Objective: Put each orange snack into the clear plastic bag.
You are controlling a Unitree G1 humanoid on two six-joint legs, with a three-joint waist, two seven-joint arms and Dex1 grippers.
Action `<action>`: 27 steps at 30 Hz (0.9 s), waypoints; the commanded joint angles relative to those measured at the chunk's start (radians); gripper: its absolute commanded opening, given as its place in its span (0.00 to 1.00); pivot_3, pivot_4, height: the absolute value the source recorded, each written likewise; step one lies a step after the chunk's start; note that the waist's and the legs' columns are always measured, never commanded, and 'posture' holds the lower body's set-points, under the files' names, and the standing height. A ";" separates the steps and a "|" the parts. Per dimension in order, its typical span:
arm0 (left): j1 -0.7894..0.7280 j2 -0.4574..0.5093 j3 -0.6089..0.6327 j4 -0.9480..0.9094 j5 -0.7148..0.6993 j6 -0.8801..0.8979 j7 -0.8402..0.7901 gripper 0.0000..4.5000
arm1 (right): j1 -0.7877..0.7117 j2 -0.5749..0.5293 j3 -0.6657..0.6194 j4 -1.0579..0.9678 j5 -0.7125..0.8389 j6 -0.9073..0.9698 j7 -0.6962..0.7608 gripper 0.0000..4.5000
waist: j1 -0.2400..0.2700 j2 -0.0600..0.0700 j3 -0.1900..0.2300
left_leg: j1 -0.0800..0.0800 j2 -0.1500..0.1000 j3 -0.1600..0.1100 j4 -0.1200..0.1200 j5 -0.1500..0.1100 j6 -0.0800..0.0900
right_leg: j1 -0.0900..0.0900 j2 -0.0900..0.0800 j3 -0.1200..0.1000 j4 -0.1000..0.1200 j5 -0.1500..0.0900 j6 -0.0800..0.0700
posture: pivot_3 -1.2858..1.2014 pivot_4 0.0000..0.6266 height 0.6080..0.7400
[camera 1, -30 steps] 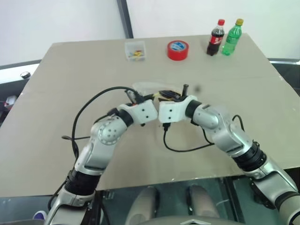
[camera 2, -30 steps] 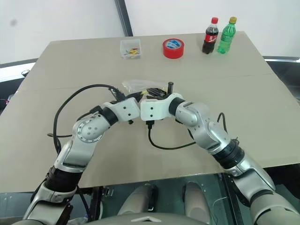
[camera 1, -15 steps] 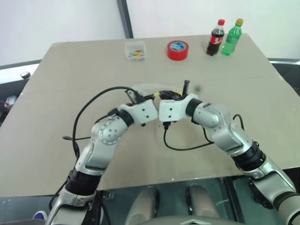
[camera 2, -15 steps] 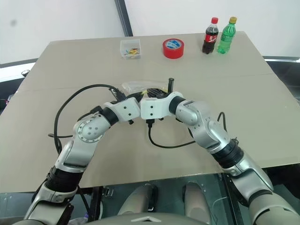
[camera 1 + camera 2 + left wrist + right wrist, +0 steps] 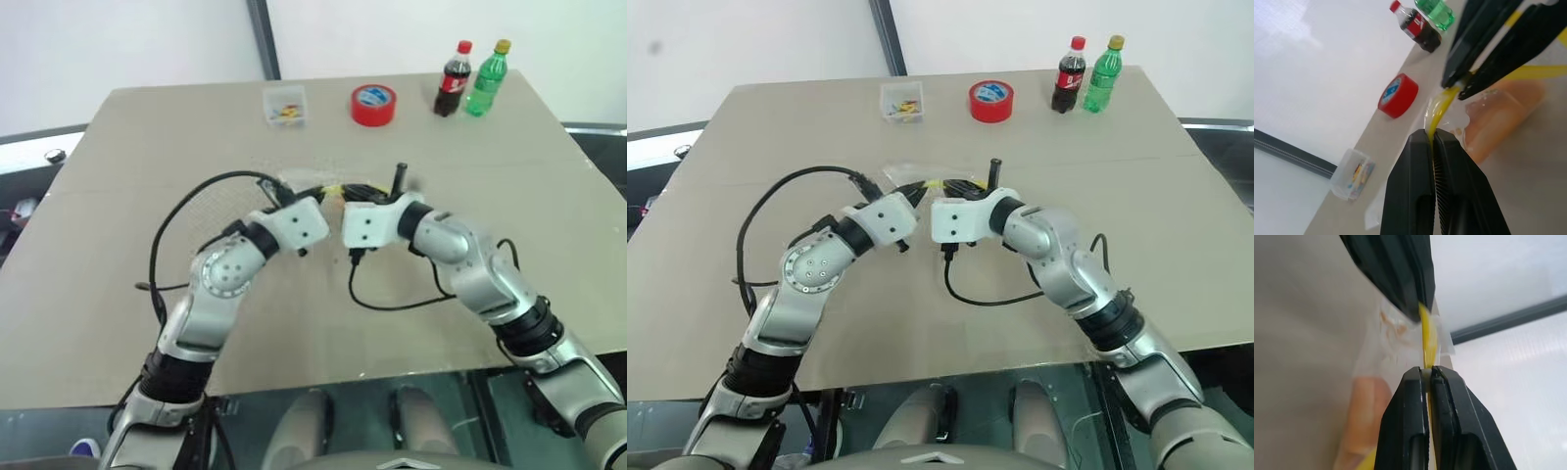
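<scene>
Clear plastic bag (image 5: 1484,105) hangs between the two grippers above the middle of the table (image 5: 147,137), and we judge it is held this way so its yellow seal strip (image 5: 1440,105) can be pinched along its length and the mouth closed. Starting at the fingers: the left gripper (image 5: 1433,139) is clenched on one end of the strip, and the right gripper (image 5: 1428,374) is clenched on the same strip a little further along, the two sets of fingertips close together but apart. Through the film we see one orange snack (image 5: 1501,115) already inside the bag; we cannot tell whether a second lies with it. Outward from the grip, both wrists meet nearly end to end, with black cables (image 5: 377,304) looping over the table beneath them. Well apart, along the far edge, stand a small clear box (image 5: 283,105), a red tape roll (image 5: 373,104), a cola bottle (image 5: 452,78) and a green bottle (image 5: 488,76). None of these obstructs the work.
</scene>
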 commanded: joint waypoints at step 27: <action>-0.190 0.041 0.059 0.255 -0.143 -0.094 -0.003 0.00 | 0.033 -0.210 -0.254 0.070 0.065 0.043 -0.022 0.02 | 0.003 -0.001 0.000 | 0.000 0.000 0.001 0.000 0.000 0.000 | 0.000 0.000 0.000 0.000 0.000 0.000 | 0.52 0.24 0.97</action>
